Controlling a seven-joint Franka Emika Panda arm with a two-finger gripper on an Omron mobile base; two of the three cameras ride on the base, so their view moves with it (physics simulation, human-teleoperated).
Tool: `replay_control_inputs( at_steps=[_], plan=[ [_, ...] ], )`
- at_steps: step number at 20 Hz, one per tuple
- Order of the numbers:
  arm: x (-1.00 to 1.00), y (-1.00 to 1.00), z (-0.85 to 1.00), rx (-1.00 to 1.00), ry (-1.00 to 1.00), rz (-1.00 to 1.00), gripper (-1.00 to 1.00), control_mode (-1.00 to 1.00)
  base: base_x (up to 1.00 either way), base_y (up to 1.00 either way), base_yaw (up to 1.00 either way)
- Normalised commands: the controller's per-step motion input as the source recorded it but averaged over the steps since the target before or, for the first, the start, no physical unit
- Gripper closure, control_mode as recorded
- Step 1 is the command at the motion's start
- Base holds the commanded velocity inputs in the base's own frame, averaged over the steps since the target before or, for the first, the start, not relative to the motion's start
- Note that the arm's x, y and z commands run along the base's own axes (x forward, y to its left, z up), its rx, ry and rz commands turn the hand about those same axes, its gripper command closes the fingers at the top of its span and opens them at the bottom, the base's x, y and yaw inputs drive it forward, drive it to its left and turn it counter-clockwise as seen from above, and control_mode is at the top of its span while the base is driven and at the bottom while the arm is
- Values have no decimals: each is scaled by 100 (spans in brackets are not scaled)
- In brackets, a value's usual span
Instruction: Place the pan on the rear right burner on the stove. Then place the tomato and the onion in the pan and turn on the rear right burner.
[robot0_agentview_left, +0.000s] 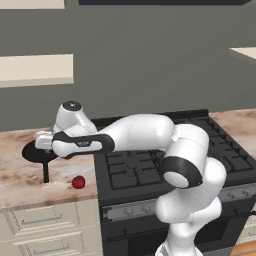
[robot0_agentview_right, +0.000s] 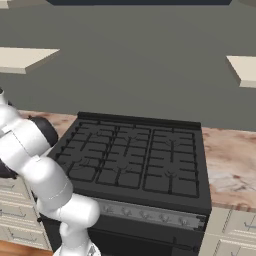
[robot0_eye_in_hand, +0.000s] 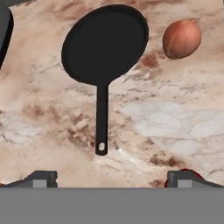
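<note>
I hold the gripper (robot0_eye_in_hand: 112, 178), jaws spread, above the tabletop (robot0_eye_in_hand: 175, 127). The pan (robot0_eye_in_hand: 105, 43) lies flat, the onion (robot0_eye_in_hand: 182, 38) just beside it, not touching.

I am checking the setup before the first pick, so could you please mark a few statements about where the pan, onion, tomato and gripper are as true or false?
1. The pan lies on the counter. True.
2. The onion sits inside the pan. False: it rests on the counter beside it.
3. The gripper is open and holds nothing. True.
4. The tomato is on the stove. False: it lies on the counter left of the stove.
</note>
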Motion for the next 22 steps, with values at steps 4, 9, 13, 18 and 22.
replay_control_inputs(
  at_steps=[4, 9, 13, 18, 22],
  plan=[
    [0, 27, -11, 0, 3, 0, -100, -100, 0, 0, 0],
    [0, 24, -2, 0, 3, 0, -100, -100, 0, 0, 0],
    [0, 11, -5, 0, 3, 0, -100, -100, 0, 0, 0],
    [0, 1, -3, 0, 0, 0, -100, -100, 0, 0, 0],
    [8, 0, -12, 0, 0, 0, -100, -100, 0, 0, 0]
  ],
)
